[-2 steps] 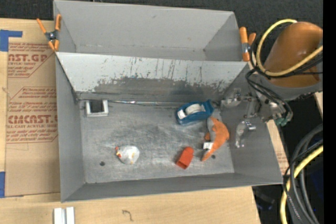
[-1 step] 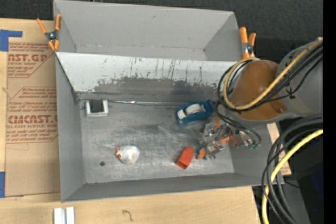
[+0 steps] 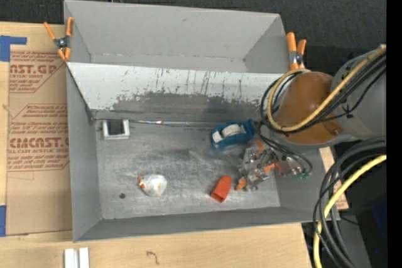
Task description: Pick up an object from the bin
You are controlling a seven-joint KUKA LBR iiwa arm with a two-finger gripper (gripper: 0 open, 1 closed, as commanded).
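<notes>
High oblique view, down onto bin (image 3: pixel 176 28)

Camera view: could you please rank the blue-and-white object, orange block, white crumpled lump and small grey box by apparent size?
1. blue-and-white object, clearly the largest.
2. white crumpled lump, small grey box and orange block: too alike to rank.

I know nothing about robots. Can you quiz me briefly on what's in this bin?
1. True or false: the small orange-red block lies left of the pincer.
2. Which lies nearest the grey metal bin's left wall? A) blue-and-white plastic object B) white crumpled lump C) small grey square frame
3. Fill in: the arm reaches in from the view's ____ side.
Key: 1 true; 2 C; 3 right.
</notes>
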